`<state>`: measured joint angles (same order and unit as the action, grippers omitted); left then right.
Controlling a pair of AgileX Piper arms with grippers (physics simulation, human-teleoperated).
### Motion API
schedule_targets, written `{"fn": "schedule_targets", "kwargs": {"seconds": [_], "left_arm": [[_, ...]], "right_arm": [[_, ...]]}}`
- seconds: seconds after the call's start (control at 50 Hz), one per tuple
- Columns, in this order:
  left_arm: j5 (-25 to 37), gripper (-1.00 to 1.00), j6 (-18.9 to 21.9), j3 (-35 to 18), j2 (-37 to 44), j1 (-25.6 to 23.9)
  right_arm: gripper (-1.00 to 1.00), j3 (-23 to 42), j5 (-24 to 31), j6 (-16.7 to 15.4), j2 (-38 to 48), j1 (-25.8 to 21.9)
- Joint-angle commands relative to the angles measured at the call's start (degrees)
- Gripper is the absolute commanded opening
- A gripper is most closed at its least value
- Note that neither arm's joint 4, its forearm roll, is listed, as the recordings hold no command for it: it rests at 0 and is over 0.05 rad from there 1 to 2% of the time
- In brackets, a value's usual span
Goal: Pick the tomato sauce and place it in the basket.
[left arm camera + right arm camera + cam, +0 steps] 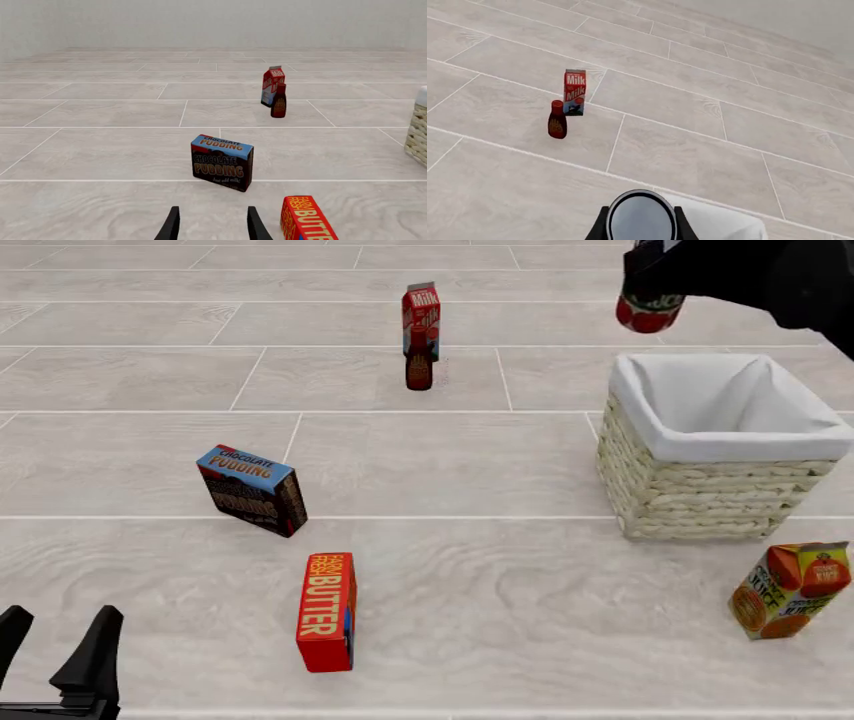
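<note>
We see our right gripper (650, 280) raised at the far right, closed around the can (650, 310), which hangs in the air above and just beyond the far rim of the basket (721, 495). From the right wrist the can's (641, 216) round end fills the space between the two fingers (680, 227), with the basket's white lining (720, 225) below it. Our left gripper (54, 650) sits low at the near left, jaws apart and holding nothing. On the floor lie the pudding box (252, 490), the butter box (327, 612), a milk carton (422, 320) with a dark bottle (419, 365) just before it, and a juice carton (787, 590) near the basket.
</note>
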<state>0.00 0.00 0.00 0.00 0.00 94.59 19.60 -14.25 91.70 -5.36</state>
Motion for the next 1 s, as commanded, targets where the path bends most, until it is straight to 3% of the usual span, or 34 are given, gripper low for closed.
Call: {"fn": "schedule_targets", "kwargs": {"seconds": [0.02, 1.0], "left_arm": [[0.00, 1.00, 0.00, 0.00, 0.00, 0.00], [0.00, 1.00, 0.00, 0.00, 0.00, 0.00]], "right_arm": [[-1.00, -0.42, -1.20, 2.08, 0.28, 3.12], [-1.00, -4.82, -9.15, 2.63, 8.08, 13.36]]}}
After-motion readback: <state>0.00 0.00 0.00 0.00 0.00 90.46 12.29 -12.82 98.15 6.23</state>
